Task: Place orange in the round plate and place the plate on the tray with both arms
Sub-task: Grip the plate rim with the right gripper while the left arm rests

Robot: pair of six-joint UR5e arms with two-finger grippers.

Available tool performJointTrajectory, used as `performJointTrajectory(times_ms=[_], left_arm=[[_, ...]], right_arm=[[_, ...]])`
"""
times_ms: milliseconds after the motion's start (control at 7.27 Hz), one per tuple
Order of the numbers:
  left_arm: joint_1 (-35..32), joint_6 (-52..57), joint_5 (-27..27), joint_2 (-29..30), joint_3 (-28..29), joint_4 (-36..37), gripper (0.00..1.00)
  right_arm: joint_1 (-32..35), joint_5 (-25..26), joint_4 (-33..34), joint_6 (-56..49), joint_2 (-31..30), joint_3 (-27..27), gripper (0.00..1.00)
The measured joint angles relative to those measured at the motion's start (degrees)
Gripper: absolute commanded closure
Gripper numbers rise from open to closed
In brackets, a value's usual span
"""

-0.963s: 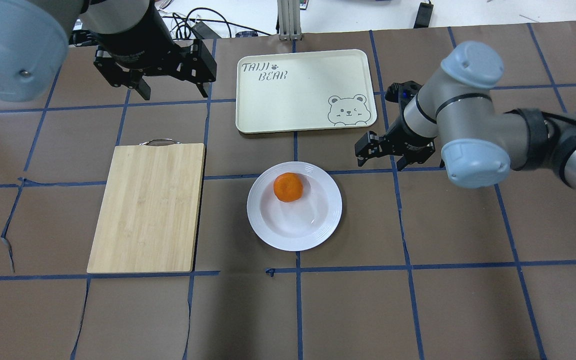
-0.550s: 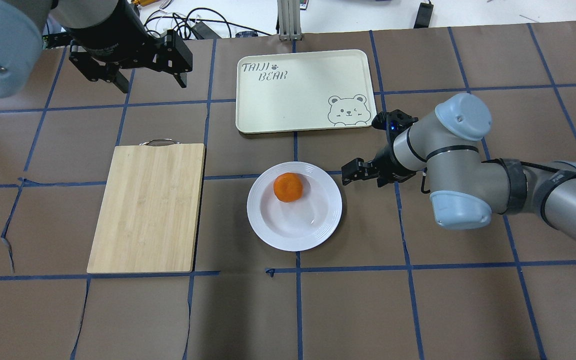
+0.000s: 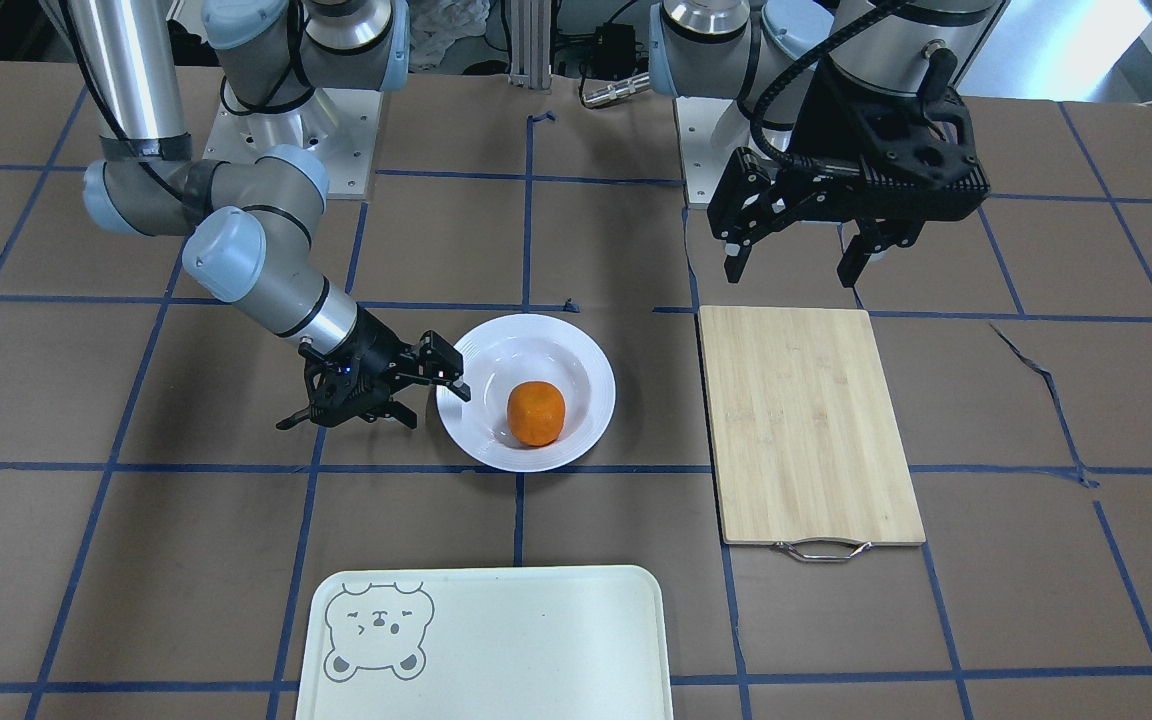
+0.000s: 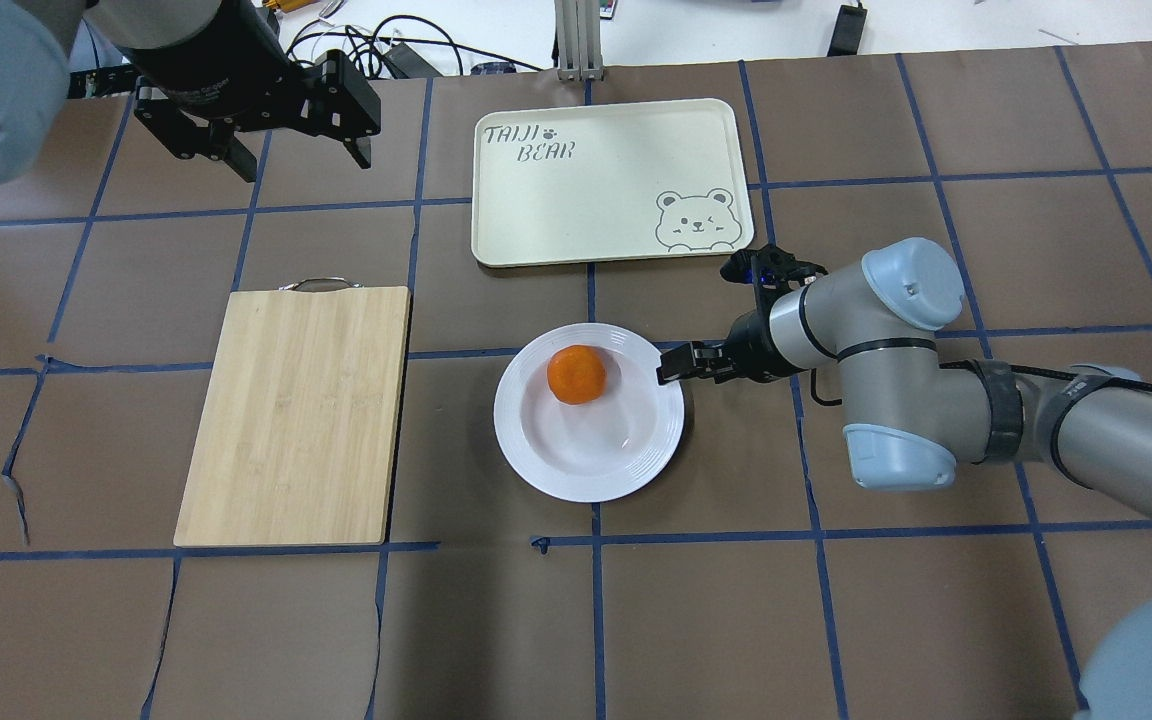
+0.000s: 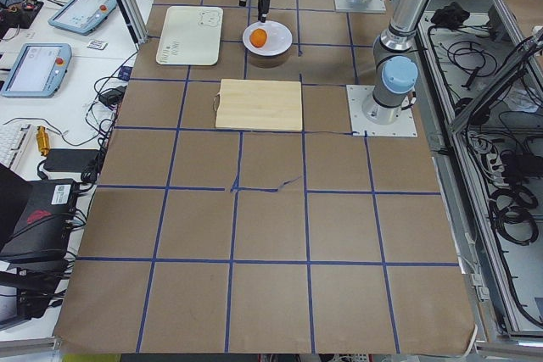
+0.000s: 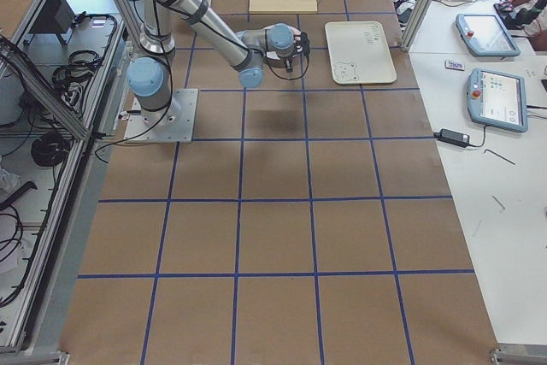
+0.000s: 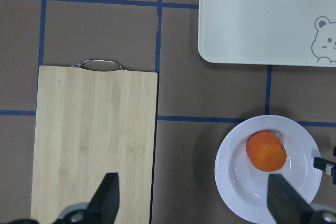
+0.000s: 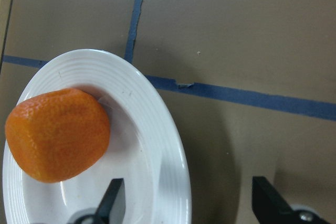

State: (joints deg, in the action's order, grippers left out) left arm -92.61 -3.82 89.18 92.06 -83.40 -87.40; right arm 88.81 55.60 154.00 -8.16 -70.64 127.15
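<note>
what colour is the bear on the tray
The bear is grey, on a cream tray; it shows clearest in the overhead view.

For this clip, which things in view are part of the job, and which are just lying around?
Part of the job:
orange, already in the plate
plate
tray
right end effector, open at the plate's rim
left end effector, open, well away from the plate

Lying about:
cutting board
cables
tablets on the side bench
</note>
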Motion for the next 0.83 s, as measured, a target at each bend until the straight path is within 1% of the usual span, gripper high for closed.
performJointTrajectory(times_ms=[550, 688, 826], left_arm=[[0.4, 1.3, 0.0, -0.3, 0.0, -1.1, 0.00], [0.5, 1.4, 0.1, -0.3, -0.2, -1.0, 0.00], [0.6, 1.4, 0.2, -0.4, -0.3, -0.9, 0.00]], right_arm=[[1.9, -0.9, -0.3, 1.0, 1.6, 0.0, 0.15], [2.7, -1.0, -0.2, 1.5, 1.6, 0.0, 0.20], [3.4, -1.0, 0.0, 2.5, 1.6, 0.0, 0.41]])
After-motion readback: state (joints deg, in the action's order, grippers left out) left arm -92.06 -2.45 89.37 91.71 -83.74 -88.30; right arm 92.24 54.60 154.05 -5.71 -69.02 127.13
